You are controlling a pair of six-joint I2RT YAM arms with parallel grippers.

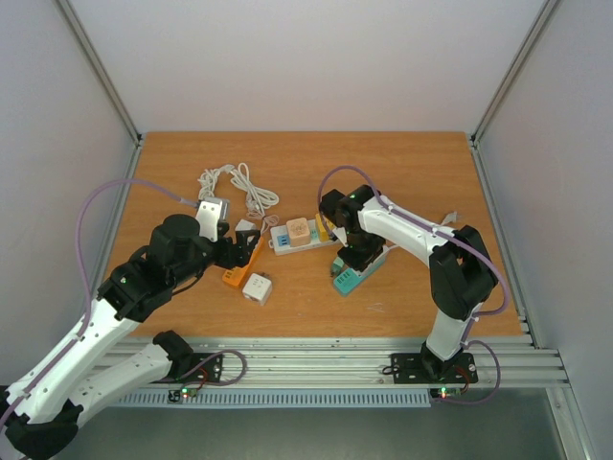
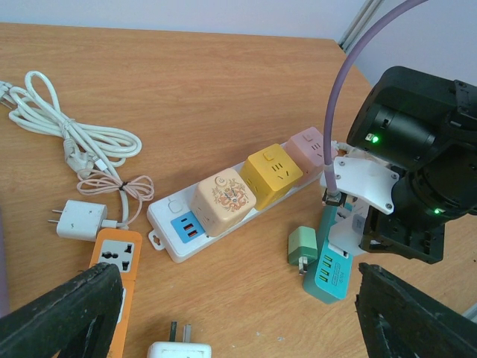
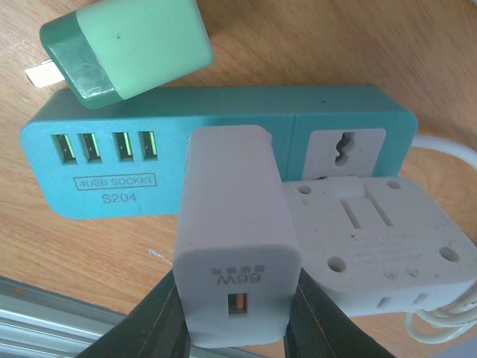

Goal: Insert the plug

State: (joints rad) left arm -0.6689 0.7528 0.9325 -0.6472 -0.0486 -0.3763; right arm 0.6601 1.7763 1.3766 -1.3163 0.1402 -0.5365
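The left pincer [image 2: 235,298] hangs wide open and empty above an orange socket bar [image 2: 115,257] on the bench [image 1: 412,172]. To the right and slightly nearer the arms' bases, the right pincer [image 3: 235,317] is clamped tight on a white charger [image 3: 231,224], whose front end meets the face of a teal power strip [image 3: 223,104] between its USB ports and its wall socket, with a green plug [image 3: 127,48] just beside the strip. Farther back sit a white power strip [image 2: 168,227] carrying three cube adapters [image 2: 223,198], and coiled white cables [image 2: 67,119].
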